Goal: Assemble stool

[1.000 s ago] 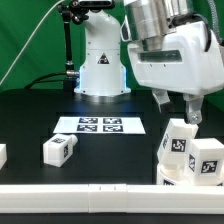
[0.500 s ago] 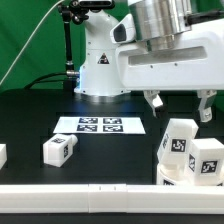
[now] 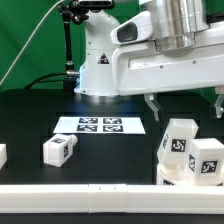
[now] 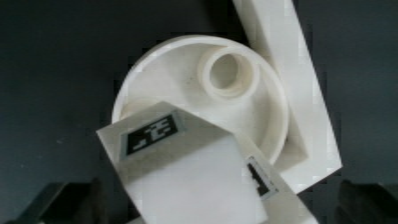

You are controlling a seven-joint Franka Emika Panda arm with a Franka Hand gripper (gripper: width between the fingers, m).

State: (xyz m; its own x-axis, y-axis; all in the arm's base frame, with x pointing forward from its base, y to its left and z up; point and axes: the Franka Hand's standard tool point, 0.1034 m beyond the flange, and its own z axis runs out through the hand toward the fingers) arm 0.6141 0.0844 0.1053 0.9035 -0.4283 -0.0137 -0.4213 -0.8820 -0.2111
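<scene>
Still at the same height, the claw (image 3: 185, 104) hangs wide open, seemingly empty, above 2 legs (image 3: 180, 140)

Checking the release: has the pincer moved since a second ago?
Yes. The pincer shifted toward the exterior view's right, judged against the marker board.

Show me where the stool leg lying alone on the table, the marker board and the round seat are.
lying leg (image 3: 59, 150): exterior view, middle of its tagged block.
marker board (image 3: 100, 125): exterior view, centre, between the tags.
round seat (image 4: 169, 88): wrist view, flat face beside the round socket.
</scene>
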